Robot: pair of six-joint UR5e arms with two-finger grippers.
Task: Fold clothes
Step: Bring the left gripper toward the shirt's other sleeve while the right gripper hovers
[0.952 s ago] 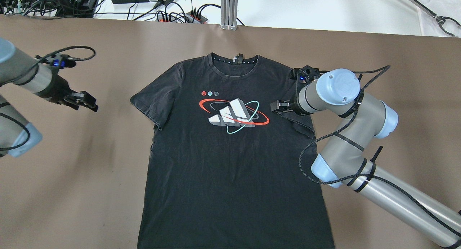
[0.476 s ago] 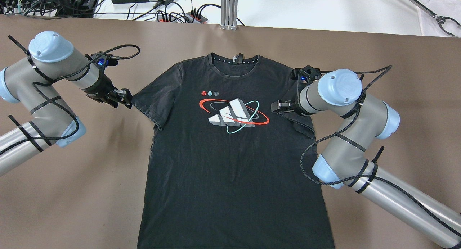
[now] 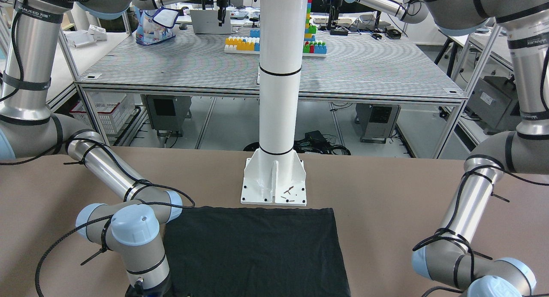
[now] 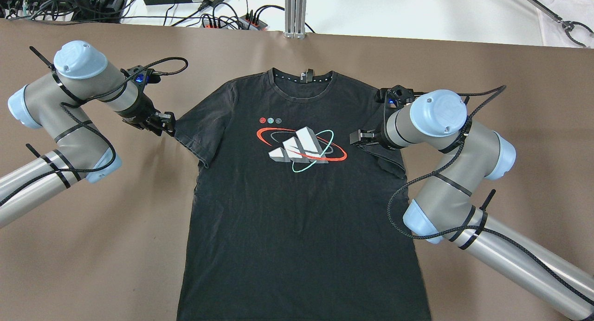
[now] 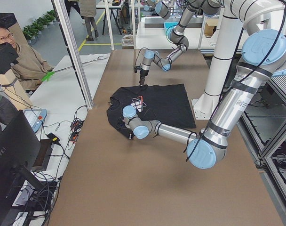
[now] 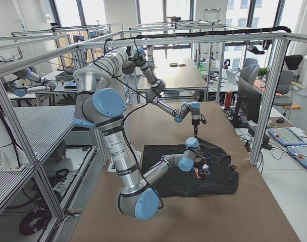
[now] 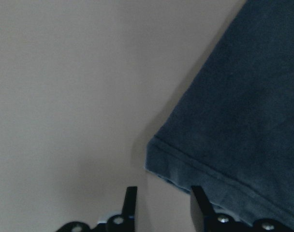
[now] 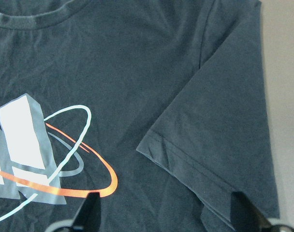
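Observation:
The black T-shirt (image 4: pixel 297 191) lies flat and face up on the brown table, with a red, white and teal print on its chest and its collar at the far side. It also shows in the front-facing view (image 3: pixel 257 254). My left gripper (image 4: pixel 164 123) is open, low at the tip of the shirt's left sleeve. In the left wrist view the sleeve's hem corner (image 7: pixel 171 164) lies just ahead of the two fingertips (image 7: pixel 200 208). My right gripper (image 4: pixel 359 138) is open wide above the right sleeve (image 8: pixel 219 140), which lies turned in along the shirt's side.
The white pillar's base (image 3: pixel 274 181) stands just behind the shirt's bottom hem. An aluminium post (image 4: pixel 295 12) and cables with power strips (image 4: pixel 222 19) sit past the table's far edge. An operator (image 5: pixel 20 61) sits beyond that edge.
My left arm has swung in from the table's left side to the tip of the left sleeve. My right arm has hardly moved. The shirt lies as before.

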